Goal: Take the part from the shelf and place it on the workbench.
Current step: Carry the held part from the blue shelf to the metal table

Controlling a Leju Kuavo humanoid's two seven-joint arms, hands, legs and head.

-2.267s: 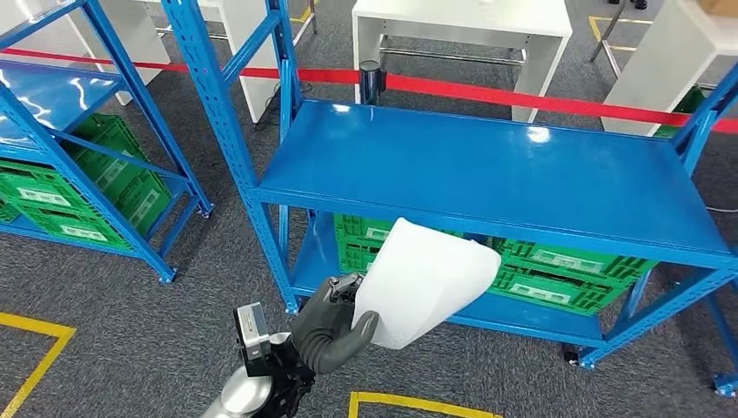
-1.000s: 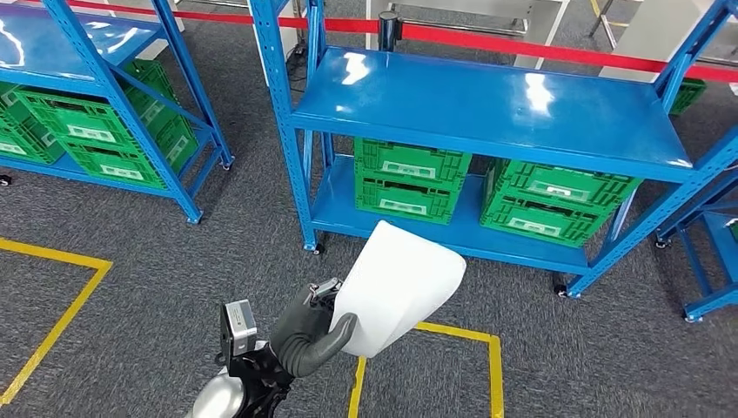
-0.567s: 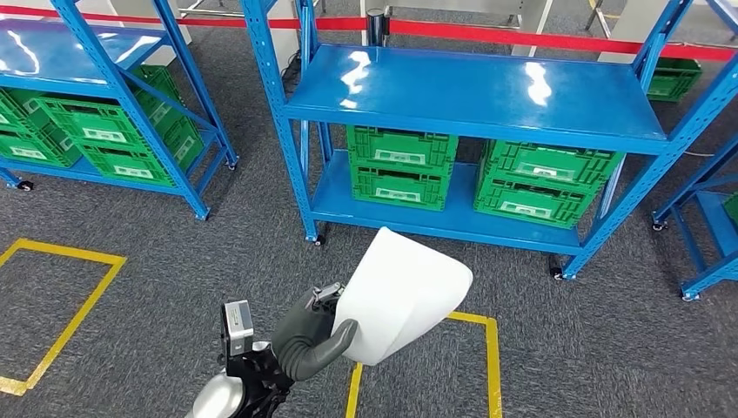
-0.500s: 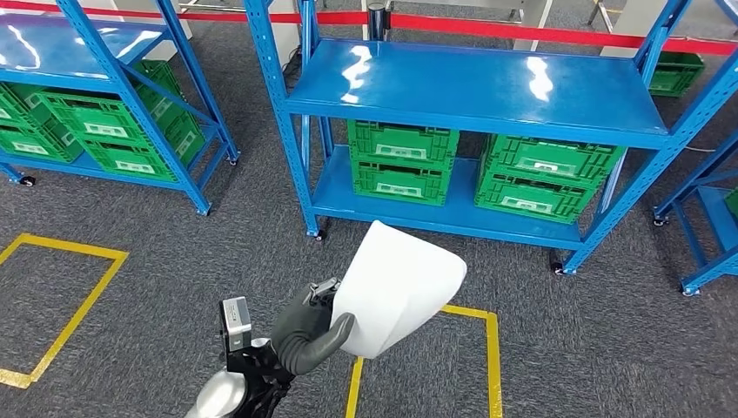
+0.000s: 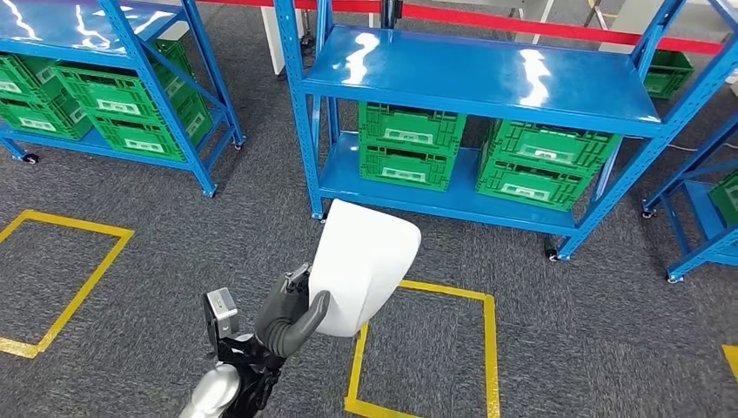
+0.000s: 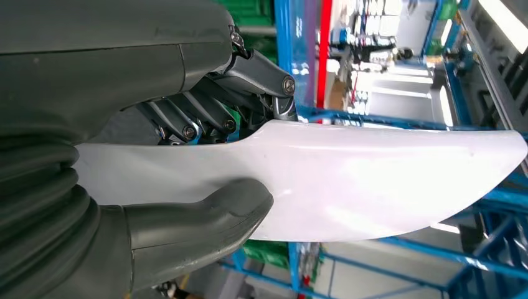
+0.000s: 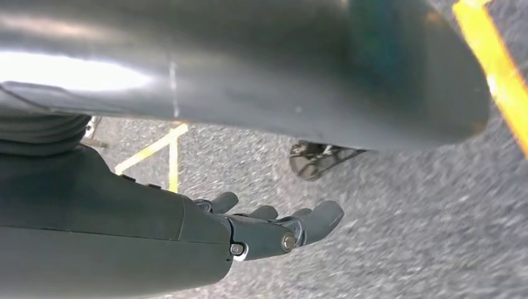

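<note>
the left hand [image 5: 287, 313] holds the white part [image 5: 361, 266] out in front of the robot's body, above the grey carpet [image 5: 592, 340]. in the left wrist view the thick thumb [image 6: 205, 215] presses one broad face of the part while the darker fingers [image 6: 205, 115] clamp the opposite face, so the grip is a pinch near one end and most of the curved shell sticks out past the hand. that looks like a sensible carrying grip: the smooth, thin piece is squeezed flat between thumb and fingers and kept high and forward, clear of the legs.

the part is off the shelf. the blue shelf [image 5: 487, 83] stands ahead with its upper level bare and shiny, and green crates [image 5: 405, 148] sit on its lower level. a second blue rack [image 5: 113, 35] with more green crates stands to the left. yellow tape [image 5: 426, 292] marks a box on the floor just beyond the part.

the right hand [image 7: 274, 227] hangs low over the carpet, holding nothing, its fingers a little curled and apart.

my judgement is that the pick is done and the carry is under way; placing is left. no workbench can be made out here, only pale furniture beyond the red barrier tape [image 5: 557, 26], too cut off to identify. the risk is the glossy shell slipping or twisting in the pinch while walking.
</note>
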